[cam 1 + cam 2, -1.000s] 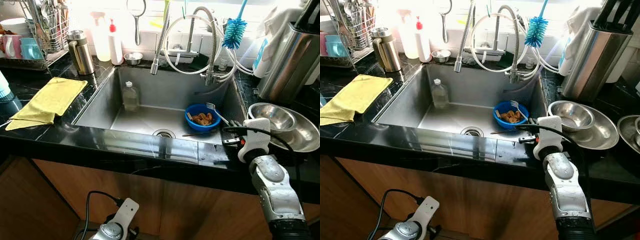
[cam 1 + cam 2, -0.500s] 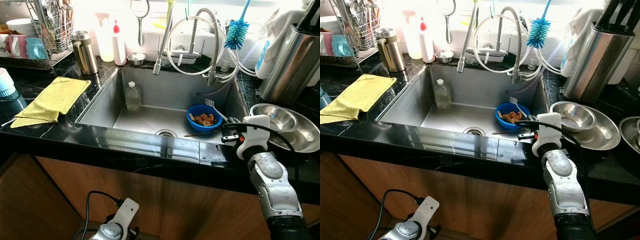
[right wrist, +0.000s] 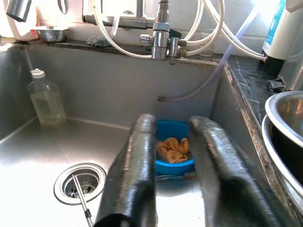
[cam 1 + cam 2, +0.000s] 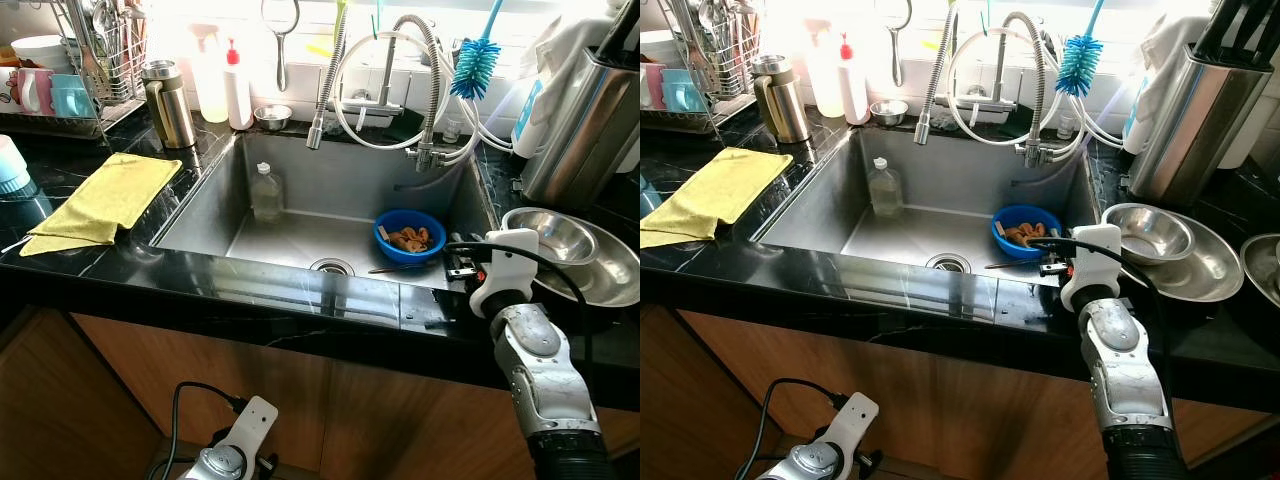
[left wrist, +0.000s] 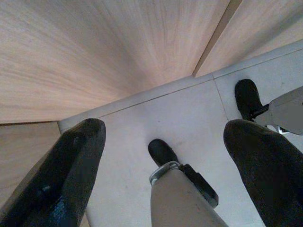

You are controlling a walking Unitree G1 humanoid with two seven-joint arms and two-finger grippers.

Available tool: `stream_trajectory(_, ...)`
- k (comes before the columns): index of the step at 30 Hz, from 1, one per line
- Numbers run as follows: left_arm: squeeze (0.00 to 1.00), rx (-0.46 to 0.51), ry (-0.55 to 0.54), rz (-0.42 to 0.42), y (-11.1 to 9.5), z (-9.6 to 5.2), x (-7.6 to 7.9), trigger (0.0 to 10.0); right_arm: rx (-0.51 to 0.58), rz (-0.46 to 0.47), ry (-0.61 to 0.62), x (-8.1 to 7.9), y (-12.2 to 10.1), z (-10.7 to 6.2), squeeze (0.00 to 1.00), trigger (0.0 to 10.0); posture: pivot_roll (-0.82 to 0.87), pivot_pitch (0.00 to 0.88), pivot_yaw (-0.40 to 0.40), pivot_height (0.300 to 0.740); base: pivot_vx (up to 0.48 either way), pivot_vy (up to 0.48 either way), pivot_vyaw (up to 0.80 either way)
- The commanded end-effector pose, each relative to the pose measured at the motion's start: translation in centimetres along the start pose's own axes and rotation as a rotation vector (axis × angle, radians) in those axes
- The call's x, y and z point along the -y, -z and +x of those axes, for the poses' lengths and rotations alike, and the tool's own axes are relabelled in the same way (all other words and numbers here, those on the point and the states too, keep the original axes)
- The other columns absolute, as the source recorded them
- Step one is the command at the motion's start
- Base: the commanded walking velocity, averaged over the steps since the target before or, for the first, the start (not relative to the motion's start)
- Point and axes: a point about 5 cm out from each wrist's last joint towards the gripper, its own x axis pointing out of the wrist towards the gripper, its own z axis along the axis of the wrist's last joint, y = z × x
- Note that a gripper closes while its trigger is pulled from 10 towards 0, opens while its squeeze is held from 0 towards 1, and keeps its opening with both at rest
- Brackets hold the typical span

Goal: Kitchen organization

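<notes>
Release stage: right pincer [image 3: 173, 165] parted, empty, poised over sink [image 4: 300, 200] rim. Just beyond, blue bowl [image 3: 174, 147]. Next, likely: move away right. Left pincer [image 5: 161, 175] idle, spread.

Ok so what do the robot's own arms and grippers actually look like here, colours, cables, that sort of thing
The right arm is jointed silver metal ending in a ribbed black sleeve, with a white wrist housing and a black cable looping over it. The right gripper has two long, glossy black fingers. The left gripper has two rounded matte black fingers; the left arm's end is white and silver with a black cable.
</notes>
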Motion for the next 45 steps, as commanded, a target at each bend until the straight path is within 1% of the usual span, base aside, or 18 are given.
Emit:
stream_trajectory(1,0.00,-0.010,0.001,0.012,0.2,0.0,0.1,10.0,0.015,0.007,0.026,0.4,-0.4,0.1,1.00,10.0,0.04,0.015,-0.040,0.736,0.000,0.000,0.00)
stream_trajectory(2,0.00,-0.009,0.000,0.011,0.2,0.0,0.1,10.0,0.026,0.004,0.050,0.5,-0.8,0.2,0.00,10.0,0.04,0.018,-0.039,0.736,0.000,0.000,0.00)
stream_trajectory(5,0.00,-0.009,-0.002,0.011,0.1,0.0,0.0,10.0,0.072,0.019,0.105,1.0,-2.1,0.2,0.00,10.0,0.04,0.025,-0.037,0.736,0.000,0.000,0.00)
stream_trajectory(8,0.00,-0.009,-0.002,0.011,0.1,0.0,-0.1,10.0,0.085,0.024,0.120,1.2,-2.4,0.1,0.00,10.0,0.04,0.026,-0.036,0.736,0.000,0.000,0.00)
stream_trajectory(9,0.00,-0.010,-0.003,0.011,0.1,0.0,-0.1,10.0,0.124,0.055,0.184,1.9,-3.4,-0.1,0.00,10.0,0.03,0.028,-0.032,0.736,0.000,0.000,0.00)
stream_trajectory(12,0.00,-0.012,-0.003,0.015,0.2,0.0,-0.1,10.0,0.174,0.135,0.326,4.1,-4.7,-1.0,0.00,10.0,0.03,0.026,-0.029,0.736,0.000,0.000,0.00)
stream_trajectory(13,0.00,-0.012,-0.003,0.015,0.2,0.0,-0.1,10.0,0.174,0.135,0.326,4.1,-4.7,-1.0,0.00,10.0,0.03,0.026,-0.029,0.736,0.000,0.000,0.00)
stream_trajectory(15,0.00,-0.013,-0.001,0.018,0.2,0.0,-0.1,10.0,0.188,0.164,0.379,5.0,-5.0,-1.4,0.00,10.0,0.03,0.020,-0.030,0.736,0.000,0.000,0.00)
stream_trajectory(16,0.00,-0.013,0.001,0.020,0.2,0.0,-0.1,10.0,0.197,0.203,0.476,6.6,-4.9,-2.3,0.00,10.0,0.03,0.018,-0.031,0.736,0.000,0.000,0.00)
stream_trajectory(17,0.00,-0.013,0.001,0.020,0.2,0.0,-0.1,10.0,0.197,0.231,0.511,7.2,-4.8,-2.7,0.00,10.0,0.03,0.018,-0.031,0.736,0.000,0.000,0.00)
stream_trajectory(18,0.00,-0.012,0.001,0.021,0.2,0.0,-0.1,10.0,0.188,0.271,0.533,7.6,-4.4,-2.9,1.00,10.0,0.02,0.015,-0.029,0.736,0.000,0.000,0.00)
stream_trajectory(20,0.00,-0.013,0.001,0.022,0.2,0.0,-0.1,10.0,0.167,0.310,0.552,8.0,-3.8,-3.2,1.00,10.0,0.02,0.014,-0.029,0.736,0.000,0.000,0.00)
stream_trajectory(23,0.00,-0.013,0.001,0.022,0.2,0.0,-0.1,10.0,0.127,0.311,0.604,8.3,-3.1,-3.6,1.00,10.0,0.02,0.008,-0.029,0.736,0.000,0.000,0.00)
stream_trajectory(24,0.00,-0.012,0.001,0.022,0.2,0.0,-0.1,10.0,0.118,0.319,0.608,8.3,-3.0,-3.7,0.68,10.0,0.02,0.004,-0.028,0.736,0.000,0.000,0.00)
stream_trajectory(28,0.00,-0.012,0.002,0.023,0.2,0.0,-0.2,10.0,0.106,0.330,0.613,8.3,-2.8,-3.7,0.68,10.0,0.02,0.003,-0.028,0.736,0.000,0.000,0.00)
stream_trajectory(29,0.00,-0.012,0.003,0.025,0.2,0.0,-0.1,10.0,0.096,0.342,0.625,8.3,-2.7,-3.7,0.00,10.0,0.03,0.000,-0.029,0.736,0.000,0.000,0.00)
stream_trajectory(37,0.00,-0.013,0.005,0.027,0.3,0.0,0.0,10.0,0.071,0.384,0.632,8.0,-2.4,-3.3,0.00,10.0,0.03,0.000,-0.034,0.736,0.000,0.000,0.00)
stream_trajectory(45,0.00,-0.013,0.004,0.022,0.3,0.0,-0.1,10.0,0.064,0.429,0.630,8.0,-3.2,-2.3,0.00,10.0,0.03,0.000,-0.039,0.736,0.000,0.000,0.00)
